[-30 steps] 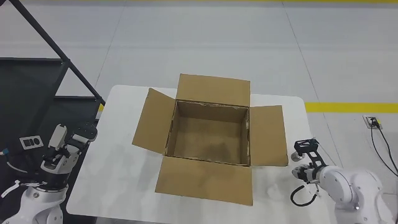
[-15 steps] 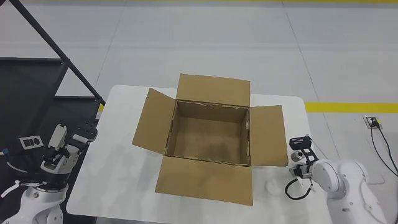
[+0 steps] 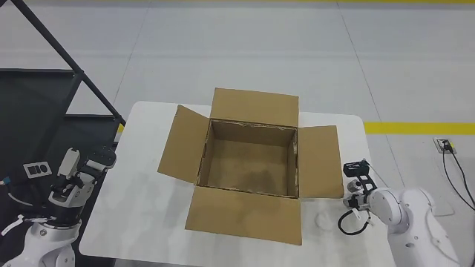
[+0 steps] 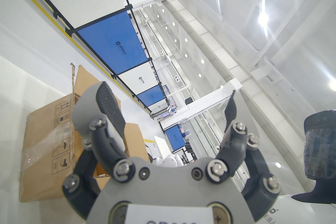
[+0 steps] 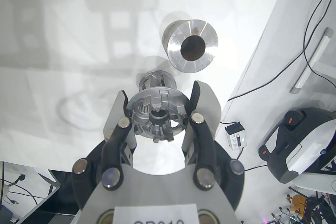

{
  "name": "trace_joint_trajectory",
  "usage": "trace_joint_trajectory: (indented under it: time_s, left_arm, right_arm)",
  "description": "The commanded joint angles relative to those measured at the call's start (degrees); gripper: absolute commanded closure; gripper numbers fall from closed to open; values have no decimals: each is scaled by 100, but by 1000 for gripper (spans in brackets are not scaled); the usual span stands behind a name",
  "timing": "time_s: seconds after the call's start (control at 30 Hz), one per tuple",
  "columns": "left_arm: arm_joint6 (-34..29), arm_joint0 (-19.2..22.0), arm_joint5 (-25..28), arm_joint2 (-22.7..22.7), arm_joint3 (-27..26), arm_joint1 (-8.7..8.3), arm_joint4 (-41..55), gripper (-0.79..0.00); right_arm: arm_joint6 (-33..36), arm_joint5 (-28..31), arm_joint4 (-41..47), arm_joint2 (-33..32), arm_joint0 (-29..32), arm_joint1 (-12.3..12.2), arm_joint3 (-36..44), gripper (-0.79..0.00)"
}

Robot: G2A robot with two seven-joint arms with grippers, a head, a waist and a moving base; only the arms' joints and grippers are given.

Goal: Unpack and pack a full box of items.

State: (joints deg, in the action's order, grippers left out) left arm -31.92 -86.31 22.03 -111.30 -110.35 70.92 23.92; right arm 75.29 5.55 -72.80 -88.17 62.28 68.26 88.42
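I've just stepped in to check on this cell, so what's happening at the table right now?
The robot's right hand is closed on a ribbed metal part, holding it over the white table beside a metal cylinder that stands on end there. The cardboard box sits in the middle of the table with all four flaps open, and nothing shows inside it from above. The left hand is open, holding nothing, off beside the table.
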Motion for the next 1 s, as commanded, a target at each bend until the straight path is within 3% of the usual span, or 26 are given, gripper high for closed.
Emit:
trace_joint_trajectory:
  time_s: [0.0,0.33,0.5,0.67,0.77,0.83,0.97]
  left_arm:
    - [0,0,0,0,0,0,0,-785]
    - [0,0,0,0,0,0,0,-785]
    - [0,0,0,0,0,0,0,-785]
    - [0,0,0,0,0,0,0,-785]
    - [0,0,0,0,0,0,0,-785]
    - [0,0,0,0,0,0,0,-785]
    - [0,0,0,0,0,0,0,-785]
  right_arm:
    - [20,-11,-4,-7,29,-9,74,-369]
    - [57,-35,30,-45,149,-49,309,-570]
    - [74,-34,42,-22,147,-64,306,-585]
    - [-84,-185,131,-243,256,-93,565,-720]
    - [-262,-295,397,-623,452,-122,979,-785]
    - [-436,-351,692,-932,609,-138,1302,-785]
    - [-927,-339,2084,-1559,887,-127,1815,-785]
